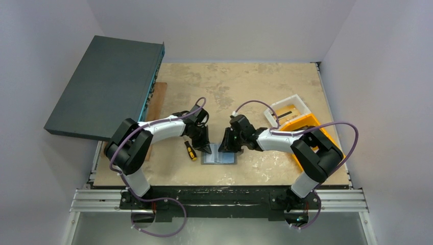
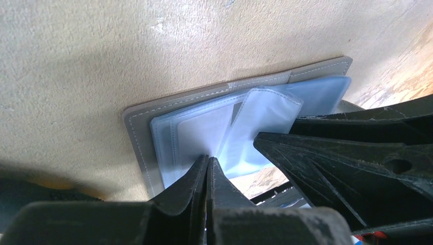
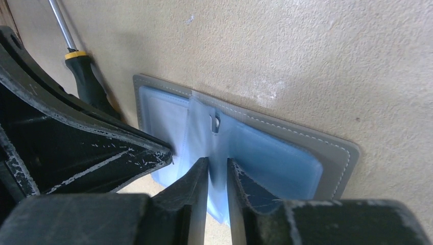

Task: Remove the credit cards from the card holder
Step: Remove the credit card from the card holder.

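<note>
The card holder (image 1: 219,158) lies open and flat on the table, grey outside (image 2: 138,132) with pale blue clear sleeves inside (image 3: 275,153). My left gripper (image 1: 207,148) is shut, its tips (image 2: 208,159) pressed against the sleeves of one half with nothing visible between the fingers. My right gripper (image 1: 227,149) comes in from the other side. Its jaws (image 3: 218,162) stand a narrow gap apart with a raised clear sleeve leaf loose in that gap. The credit cards are hidden in the sleeves; no card shows plainly.
A black and yellow screwdriver (image 1: 190,150) lies just left of the holder, close to my left fingers. An orange bin (image 1: 306,125) and a white bin (image 1: 291,107) stand at the right. A large dark flat box (image 1: 107,87) leans at the back left.
</note>
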Available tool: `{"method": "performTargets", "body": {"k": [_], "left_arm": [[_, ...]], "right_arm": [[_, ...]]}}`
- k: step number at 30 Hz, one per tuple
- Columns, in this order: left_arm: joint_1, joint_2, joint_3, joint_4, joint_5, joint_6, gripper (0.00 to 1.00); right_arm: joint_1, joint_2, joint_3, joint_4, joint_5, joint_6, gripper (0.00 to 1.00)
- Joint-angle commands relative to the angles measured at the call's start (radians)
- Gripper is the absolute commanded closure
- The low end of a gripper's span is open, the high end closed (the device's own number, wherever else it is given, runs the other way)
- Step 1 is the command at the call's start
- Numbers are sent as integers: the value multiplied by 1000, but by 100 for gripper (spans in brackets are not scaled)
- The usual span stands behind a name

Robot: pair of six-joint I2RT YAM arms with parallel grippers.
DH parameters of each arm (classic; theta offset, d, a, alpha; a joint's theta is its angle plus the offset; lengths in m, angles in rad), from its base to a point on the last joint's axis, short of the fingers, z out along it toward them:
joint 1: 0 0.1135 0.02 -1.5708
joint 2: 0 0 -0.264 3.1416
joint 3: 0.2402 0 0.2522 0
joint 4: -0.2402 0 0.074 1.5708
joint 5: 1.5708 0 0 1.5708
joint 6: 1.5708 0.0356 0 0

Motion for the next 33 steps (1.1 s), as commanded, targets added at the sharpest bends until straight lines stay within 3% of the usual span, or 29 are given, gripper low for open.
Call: {"method": "performTargets", "body": {"k": [1, 22, 33], "left_arm": [[-3, 24, 12, -8, -69, 2, 100], [-14, 37, 27, -7, -59, 14, 100], [-103, 41, 175, -91, -58, 47, 100]], "right_arm": [[-3, -39, -2, -86, 52, -30, 78], [-2, -93, -32, -153, 128, -33, 84], [-3, -231, 15, -243, 173, -30, 85]]}}
